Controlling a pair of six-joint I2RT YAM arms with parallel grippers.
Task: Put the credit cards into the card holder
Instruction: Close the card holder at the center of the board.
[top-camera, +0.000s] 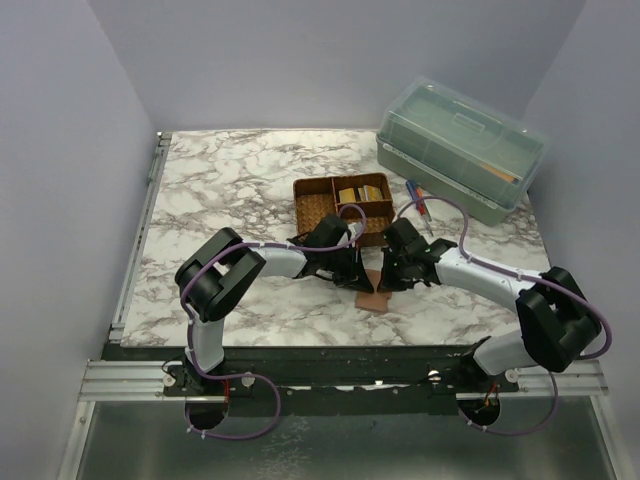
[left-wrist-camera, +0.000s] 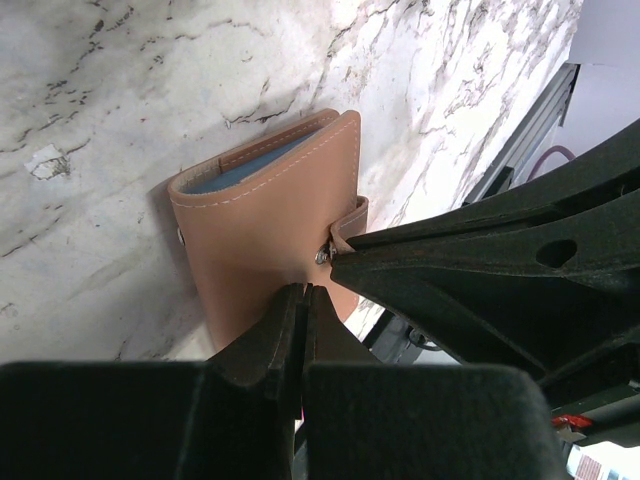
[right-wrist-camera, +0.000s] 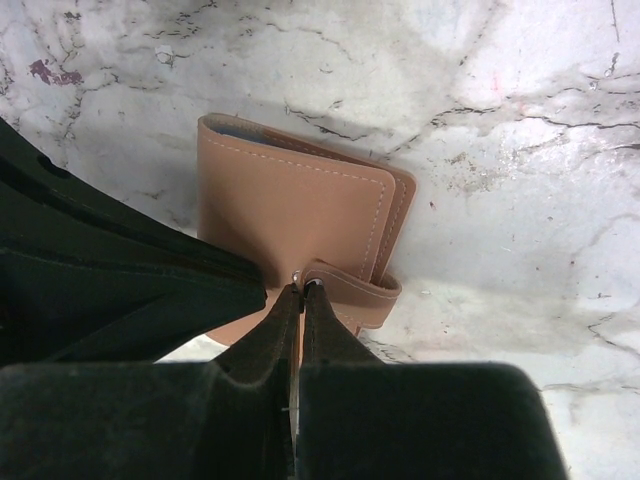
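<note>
Overhead, the left arm (top-camera: 268, 262) and the right arm (top-camera: 478, 272) meet in the middle of the marble tabletop (top-camera: 220, 190). The brown wallet (top-camera: 374, 294) lies flat right where the tips of both jaws come together. Some yellow cards (top-camera: 362, 193) sit in a woven basket (top-camera: 314, 207) behind it.

From the left wrist, the wallet (left-wrist-camera: 265, 215) lies folded. The left jaws are squeezed together with nothing between them, tips at its middle.

From the right wrist, the right jaws are squeezed together too, tips touching the snap (right-wrist-camera: 298, 278) on the wallet's strap.
</note>
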